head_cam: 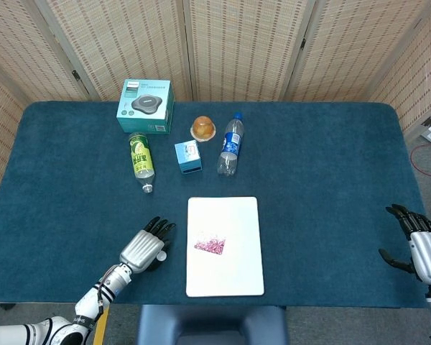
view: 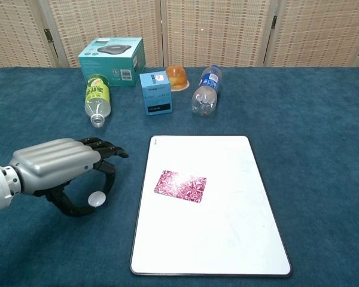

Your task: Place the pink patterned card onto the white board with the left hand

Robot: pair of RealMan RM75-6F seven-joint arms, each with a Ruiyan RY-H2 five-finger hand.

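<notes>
The pink patterned card [head_cam: 210,246] [view: 180,186] lies flat on the white board [head_cam: 237,223] [view: 227,239], left of the board's middle. My left hand [head_cam: 144,246] [view: 63,165] hovers over the blue tabletop just left of the board, fingers apart and slightly curled, holding nothing. My right hand [head_cam: 416,242] shows only in the head view, at the far right table edge, fingers spread and empty.
At the back stand a teal box [head_cam: 145,106] [view: 112,61], a lying green bottle [head_cam: 140,159] [view: 97,97], a small blue carton [head_cam: 188,157] [view: 156,92], an orange jelly cup [head_cam: 202,129] [view: 177,77] and a lying water bottle [head_cam: 230,144] [view: 206,90].
</notes>
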